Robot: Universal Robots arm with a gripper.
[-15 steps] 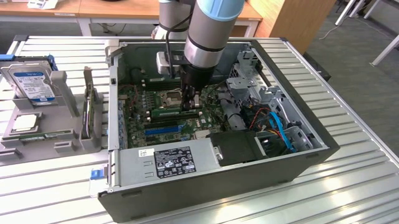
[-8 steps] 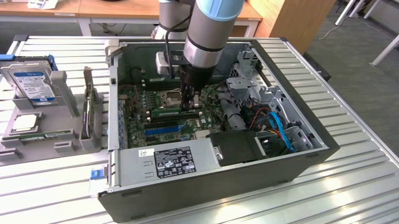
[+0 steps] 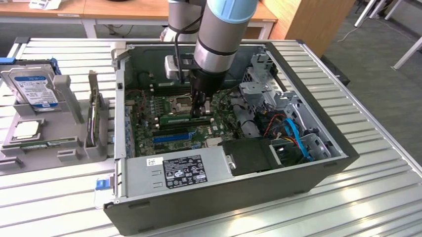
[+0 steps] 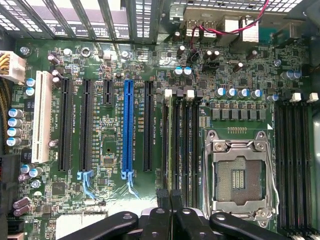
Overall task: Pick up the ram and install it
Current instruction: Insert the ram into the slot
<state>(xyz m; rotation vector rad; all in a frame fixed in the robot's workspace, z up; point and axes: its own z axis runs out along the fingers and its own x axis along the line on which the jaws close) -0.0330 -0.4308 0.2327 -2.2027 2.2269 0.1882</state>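
The gripper (image 4: pixel 169 197) hangs low inside the open computer case (image 3: pixel 231 202), its black fingertips (image 4: pixel 162 197) pinched together with a mere slit left between them; the ram (image 3: pixel 178 119) stands on edge in the memory slot farthest from the CPU socket (image 4: pixel 240 172), and its thin upper edge runs straight into that slit; I judge the claw to be clenched on the near end of the stick, not resting on it.

The ram's long axis follows its slot, parallel to the blue expansion slot (image 4: pixel 128 125); in the exterior view it reaches from the fingers toward the exterior view's left; the claw thus sits at one end of the stick, not over its middle; whether the stick is fully pressed home cannot be told.

The socket lies open and bare; past it is a second bank of dark memory slots (image 4: pixel 295 160); on the other side, past the blue slot, is a white slot (image 4: pixel 42 115).

Farther off, the power supply (image 3: pixel 178 170) lines the case's near wall; outside the case, on the slatted table (image 3: pixel 369 197), a grey fixture (image 3: pixel 66 155) holds a hard drive (image 3: pixel 31 88) and an expansion card (image 3: pixel 94 116), well apart from the claw.
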